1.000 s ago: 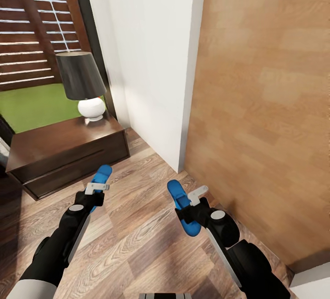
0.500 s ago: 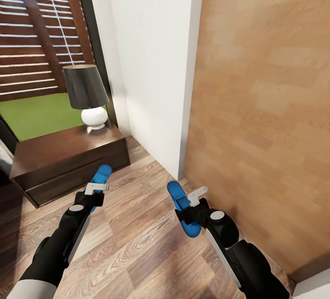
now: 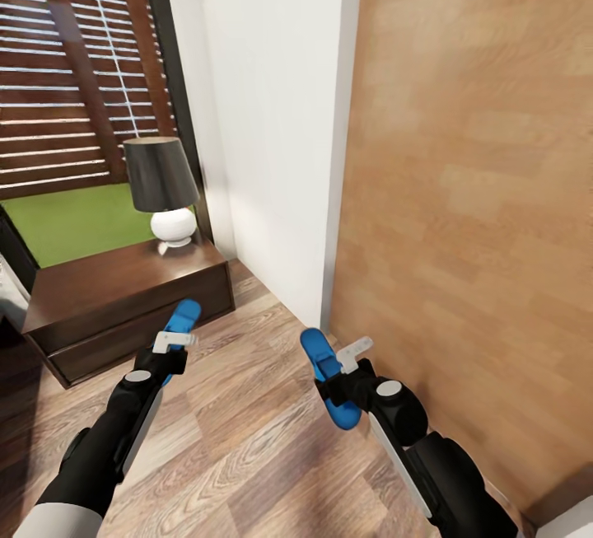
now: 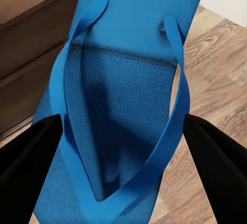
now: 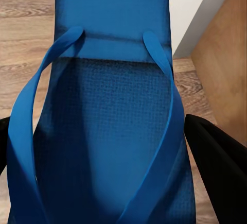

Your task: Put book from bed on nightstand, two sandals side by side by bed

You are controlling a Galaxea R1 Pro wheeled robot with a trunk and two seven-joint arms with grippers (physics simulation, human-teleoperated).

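Evidently the sandal step is in hand: the left gripper (image 3: 175, 341) is closed on one blue sandal (image 3: 182, 320), the right gripper (image 3: 343, 363) is closed on the other sandal (image 3: 328, 381), both carried above the wood floor (image 3: 239, 431). A nightstand (image 3: 123, 299) with a lamp (image 3: 163, 185) stands ahead-left. Next, the robot likely needs to reach the bedside and lower both sandals parallel, close together.

Bright blue sandals (image 3: 329, 380), black lampshade (image 3: 160, 174)
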